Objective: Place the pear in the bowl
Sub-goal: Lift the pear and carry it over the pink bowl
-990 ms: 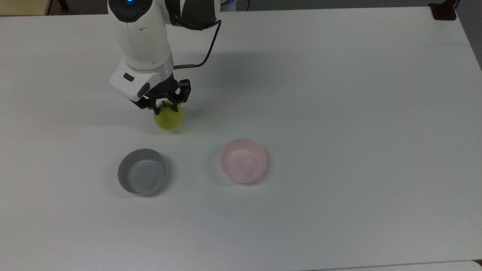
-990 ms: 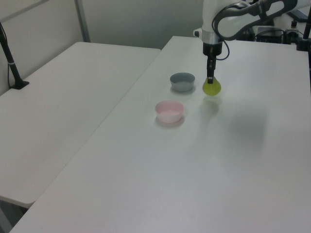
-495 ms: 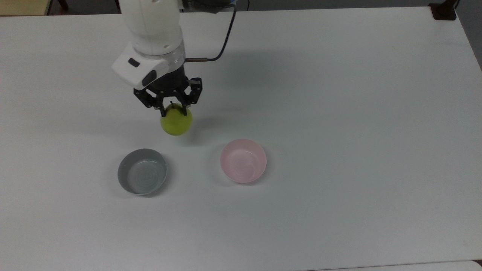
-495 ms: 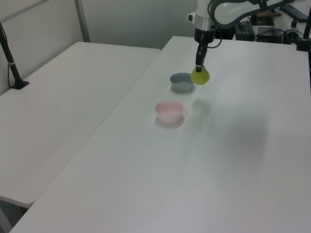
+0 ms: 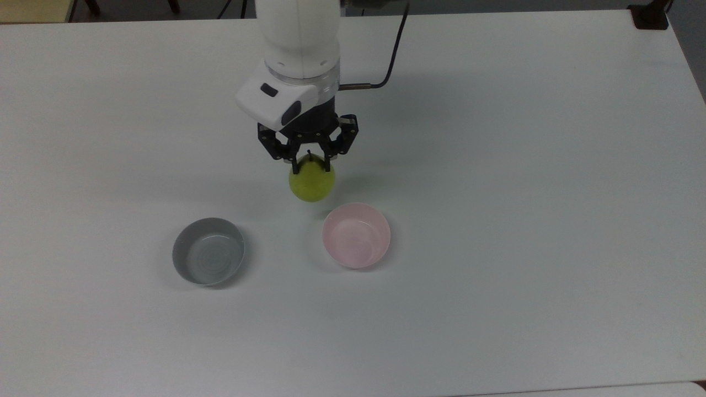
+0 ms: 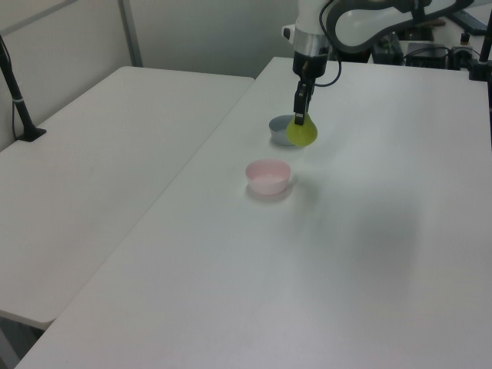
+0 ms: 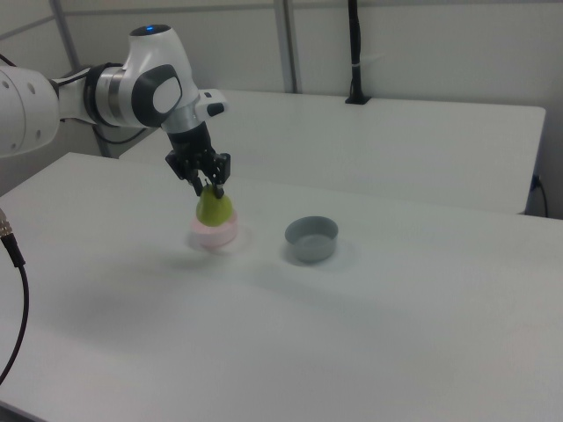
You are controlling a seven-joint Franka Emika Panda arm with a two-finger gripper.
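Carried across from above the grey bowl's [image 5: 208,251] side toward the top view's right within the last second, pear [image 5: 312,182] now hanging clear of the bench [image 5: 524,165] just short of the bowl [image 5: 356,235], its lower edge close to the pink rim's upper-left side in the top view. Gripper [image 5: 313,161] pointing down, fingers [image 5: 327,164] clenched on the narrow upper end of the pear beside the stem. In the right view, pear overlapping the pink bowl, so possibly nearer to overhead than the top view suggests; hard to settle from these angles. Transport therefore judged mostly done, with a short further shift over the bowl's middle, a descent and a release left. Plain white bench, matte, bare apart from the two bowls set well apart. Second white table alongside, pale partition walls, a dark post clamped at that table's edge.
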